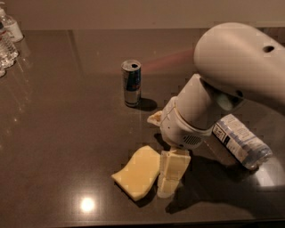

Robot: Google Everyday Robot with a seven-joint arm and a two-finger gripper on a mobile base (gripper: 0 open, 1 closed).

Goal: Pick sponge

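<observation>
A dark, glossy surface (67,111) fills nearly the whole view. A pale wall (133,13) runs along its far edge, and one round glare spot (87,204) shines near the front edge.

There is one sponge (138,171), pale yellow and lying flat at about 6 o'clock from the middle. One drink can (132,83) stands upright at 12 o'clock from the sponge, well apart from it. One plastic bottle (240,140) lies on its side at 3 o'clock. A cluster of water bottles (8,40) is cut off by the frame at 10 o'clock, so their number cannot be told.

The pincer (161,151) hangs from the bulky white arm (231,67) that comes in from 2 o'clock. Its two yellowish pads are apart and hold nothing. One pad (171,173) reaches down right beside the sponge's 3 o'clock edge, and contact cannot be told. The other pad (155,118) shows behind the wrist, toward the can.

The sponge has bare surface at its 9 o'clock and 12 o'clock sides, and the front edge is near its 6 o'clock.
</observation>
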